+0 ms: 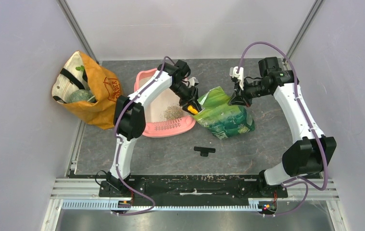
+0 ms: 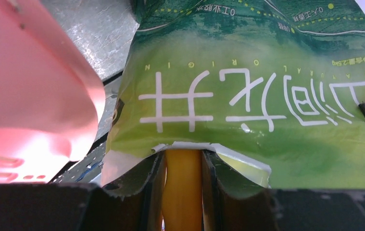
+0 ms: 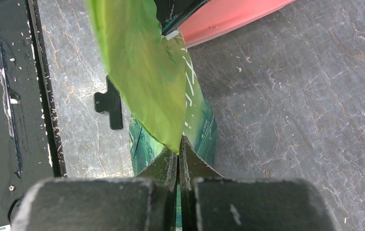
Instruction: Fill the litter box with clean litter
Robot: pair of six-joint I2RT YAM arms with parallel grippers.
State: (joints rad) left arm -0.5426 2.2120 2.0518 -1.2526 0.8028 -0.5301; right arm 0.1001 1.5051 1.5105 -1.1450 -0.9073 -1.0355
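Observation:
The pink litter box [image 1: 146, 131] lies left of centre, with a small pile of grey-beige litter [image 1: 173, 112] inside near its slotted end. The box's pink wall fills the left of the left wrist view [image 2: 31, 96]. My left gripper [image 1: 193, 108] is shut on the handle of the orange scoop [image 2: 183, 183], whose head goes into the mouth of the green foil bag [image 1: 224, 118]. My right gripper [image 1: 233, 98] is shut on the bag's upper edge [image 3: 144, 77] and holds it up. The scoop's head is hidden inside the bag.
An orange-tan fabric bag [image 1: 90, 91] stands at the back left. A small black T-shaped part [image 1: 204, 150] lies on the grey mat in front of the green bag; it also shows in the right wrist view [image 3: 110, 103]. Grey walls enclose the cell.

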